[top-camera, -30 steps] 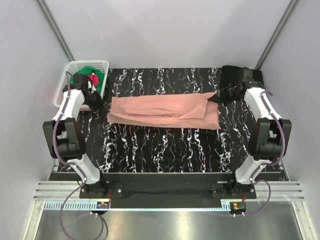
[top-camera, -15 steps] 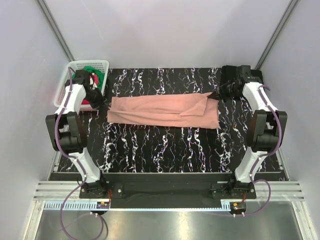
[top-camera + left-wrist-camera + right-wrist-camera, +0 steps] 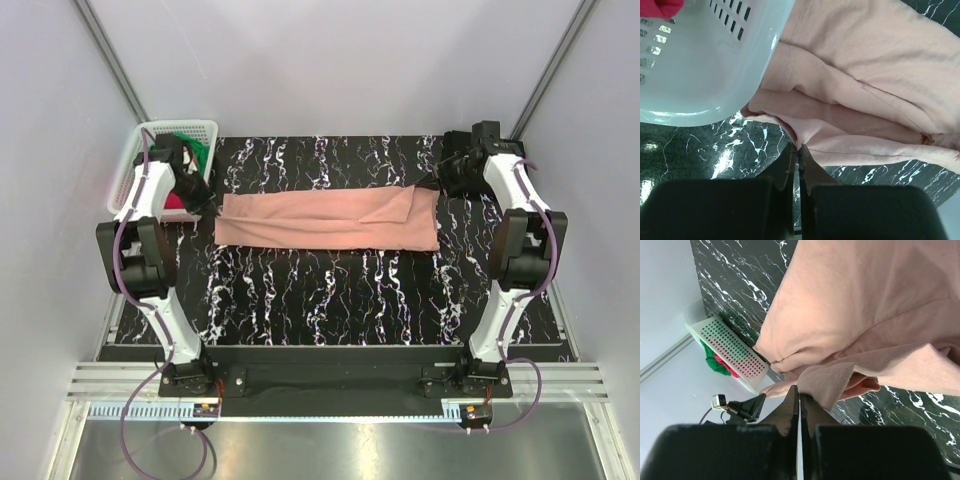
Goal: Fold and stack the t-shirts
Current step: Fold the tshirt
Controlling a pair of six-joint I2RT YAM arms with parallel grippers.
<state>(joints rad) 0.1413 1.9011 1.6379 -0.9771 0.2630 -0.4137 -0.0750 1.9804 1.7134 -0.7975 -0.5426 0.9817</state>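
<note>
The salmon-pink t-shirt (image 3: 325,220) lies folded lengthwise in a long band across the middle of the marble table, its print hidden. My left gripper (image 3: 205,206) is shut on its left end beside the basket; the left wrist view shows the jaws (image 3: 800,146) pinching a cloth edge (image 3: 860,90). My right gripper (image 3: 432,186) is shut on its right end; the right wrist view shows the jaws (image 3: 799,390) pinching a hemmed corner (image 3: 860,315). The shirt hangs taut between the two.
A white basket (image 3: 150,135) at the back left holds green (image 3: 190,145) and magenta-red (image 3: 172,203) shirts; its rim (image 3: 715,65) is close to the pink shirt's left end. A black shirt (image 3: 458,160) lies at the back right by the right arm.
Both grippers moved toward the back of the table. The shirt was pulled straighter and tauter, and its near edge has evened out.
</note>
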